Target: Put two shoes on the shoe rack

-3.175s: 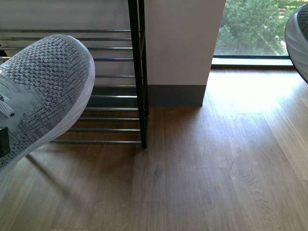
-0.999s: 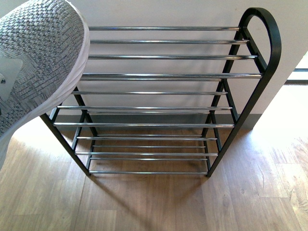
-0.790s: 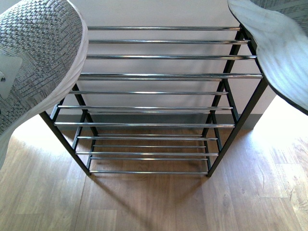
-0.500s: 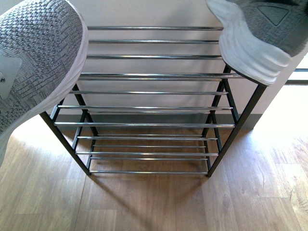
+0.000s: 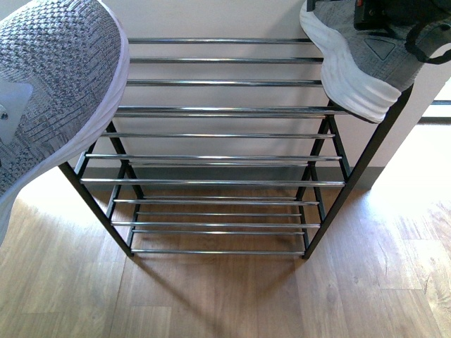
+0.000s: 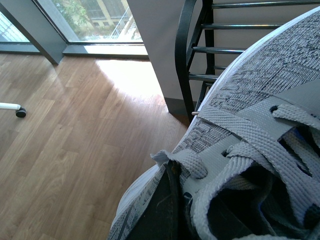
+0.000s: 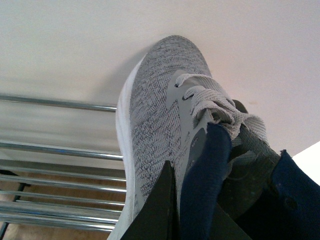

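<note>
Front view: sneaker (image 5: 356, 67), absent earlier, over shoe rack (image 5: 225, 111) top, tight in right pincer (image 7: 197, 215).

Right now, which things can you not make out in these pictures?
- Front view: left sneaker heel, cut off by the picture's edge.
- Front view: shoe rack right top corner, hidden behind the right sneaker.
- Right wrist view: whether the right sneaker touches the rack, hidden by its own body.
</note>
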You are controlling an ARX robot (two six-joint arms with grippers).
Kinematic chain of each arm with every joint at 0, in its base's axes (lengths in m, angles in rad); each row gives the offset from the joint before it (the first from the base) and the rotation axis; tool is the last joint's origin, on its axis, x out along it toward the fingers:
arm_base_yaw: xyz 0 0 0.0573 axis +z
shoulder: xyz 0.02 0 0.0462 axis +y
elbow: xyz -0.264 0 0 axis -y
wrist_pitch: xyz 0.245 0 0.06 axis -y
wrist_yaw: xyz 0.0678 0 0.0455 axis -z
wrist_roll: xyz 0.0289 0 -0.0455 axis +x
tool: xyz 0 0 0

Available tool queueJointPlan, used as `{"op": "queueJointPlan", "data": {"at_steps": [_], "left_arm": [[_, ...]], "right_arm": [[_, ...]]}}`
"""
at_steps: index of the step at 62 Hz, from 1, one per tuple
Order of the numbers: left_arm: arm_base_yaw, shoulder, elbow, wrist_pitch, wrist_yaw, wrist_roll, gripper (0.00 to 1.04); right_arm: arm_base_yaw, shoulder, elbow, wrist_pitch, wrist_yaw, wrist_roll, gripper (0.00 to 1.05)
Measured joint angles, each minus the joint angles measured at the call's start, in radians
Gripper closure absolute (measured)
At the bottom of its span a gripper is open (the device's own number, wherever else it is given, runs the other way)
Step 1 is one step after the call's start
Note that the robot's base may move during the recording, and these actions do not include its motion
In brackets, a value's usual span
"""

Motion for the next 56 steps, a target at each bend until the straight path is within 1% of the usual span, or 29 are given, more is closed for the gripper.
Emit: {"op": "queueJointPlan", "data": {"at_steps": [10, 16, 18, 28, 37, 48, 53, 56], "left_arm": [[0.000, 0.000, 0.000, 0.000, 0.000, 0.000, 1.03], [0.000, 0.000, 0.000, 0.000, 0.000, 0.000, 1.03], [0.000, 0.000, 0.000, 0.000, 0.000, 0.000, 1.03], [0.000, 0.000, 0.000, 0.000, 0.000, 0.000, 1.03], [0.000, 0.000, 0.000, 0.000, 0.000, 0.000, 1.03], [0.000, 0.000, 0.000, 0.000, 0.000, 0.000, 1.03], [0.000, 0.000, 0.000, 0.000, 0.000, 0.000, 1.03], [0.000, 0.000, 0.000, 0.000, 0.000, 0.000, 1.03]], "right_arm": [[-0.005, 0.000, -0.002, 0.024, 0.024, -0.048, 1.03], [-0.002, 0.029, -0.002, 0.087, 0.098, -0.164, 1.03], [-0.002, 0.035, -0.002, 0.085, 0.104, -0.174, 1.03], [0.008, 0.043, 0.017, -0.004, 0.116, -0.167, 1.03], [0.022, 0.040, 0.008, 0.019, 0.184, -0.188, 1.03], [0.029, -0.003, -0.013, -0.018, 0.159, -0.172, 1.03], [0.029, -0.006, -0.011, -0.050, 0.136, -0.133, 1.03], [0.029, -0.005, -0.003, -0.080, 0.102, -0.097, 1.03]]}}
